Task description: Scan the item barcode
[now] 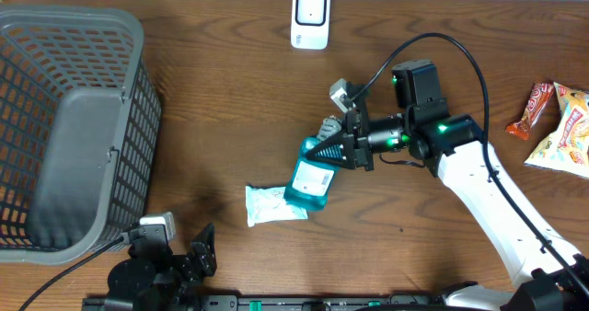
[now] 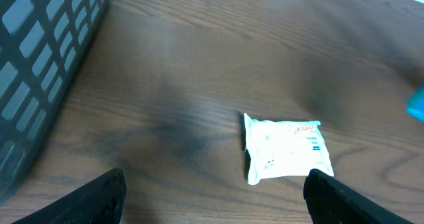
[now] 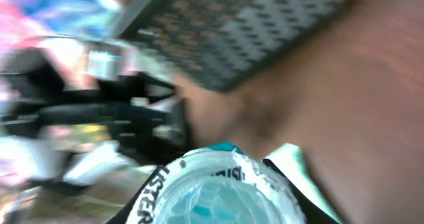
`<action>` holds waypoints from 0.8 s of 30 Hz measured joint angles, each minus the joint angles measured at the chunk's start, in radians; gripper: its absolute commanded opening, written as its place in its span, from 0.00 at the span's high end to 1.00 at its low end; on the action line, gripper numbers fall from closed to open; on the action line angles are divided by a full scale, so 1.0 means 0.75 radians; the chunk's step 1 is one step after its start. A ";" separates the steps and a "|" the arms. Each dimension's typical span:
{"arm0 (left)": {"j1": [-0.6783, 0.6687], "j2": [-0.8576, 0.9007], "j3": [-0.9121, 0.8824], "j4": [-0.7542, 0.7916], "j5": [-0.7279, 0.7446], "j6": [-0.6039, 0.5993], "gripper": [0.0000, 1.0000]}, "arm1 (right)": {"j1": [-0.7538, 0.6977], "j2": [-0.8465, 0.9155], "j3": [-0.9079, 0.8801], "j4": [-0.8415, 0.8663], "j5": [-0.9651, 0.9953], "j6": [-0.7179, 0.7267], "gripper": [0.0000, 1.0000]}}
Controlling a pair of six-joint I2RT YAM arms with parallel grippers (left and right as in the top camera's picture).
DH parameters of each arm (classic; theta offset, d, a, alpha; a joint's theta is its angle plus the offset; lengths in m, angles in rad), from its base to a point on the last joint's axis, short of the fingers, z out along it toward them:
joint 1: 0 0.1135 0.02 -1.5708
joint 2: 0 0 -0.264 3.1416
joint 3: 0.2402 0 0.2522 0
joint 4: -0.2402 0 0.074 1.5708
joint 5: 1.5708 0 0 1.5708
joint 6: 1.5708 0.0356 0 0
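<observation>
Right gripper (image 1: 342, 150), jaws narrowed on the teal bottle's (image 1: 311, 180) cap end over the middle of the table (image 1: 230, 90), should turn the barcode squarely toward the scanner (image 1: 310, 18) at the far edge and hold steady, while the left gripper (image 1: 191, 254) hangs wide and empty at the near edge

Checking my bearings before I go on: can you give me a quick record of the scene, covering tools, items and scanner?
right tool: shut on teal bottle
left tool: open, empty
white packet: flat on the table, bottle overlapping its right end from above
scanner: white unit at far edge, apart from bottle
basket: grey, left side
snack packets: right edge
</observation>
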 measured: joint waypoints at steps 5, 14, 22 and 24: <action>0.000 0.000 0.000 0.001 0.000 0.000 0.14 | 0.045 0.001 0.000 0.031 0.467 -0.031 0.91; 0.000 0.000 0.000 0.001 0.000 0.000 0.14 | 0.194 0.007 0.000 0.266 1.211 -0.040 0.81; 0.000 0.000 0.000 -0.001 0.000 0.000 0.14 | 0.202 0.205 0.052 0.441 1.568 -0.081 0.77; 0.000 0.000 0.000 0.001 0.000 0.000 0.14 | 0.202 0.302 0.116 0.441 1.655 -0.103 0.78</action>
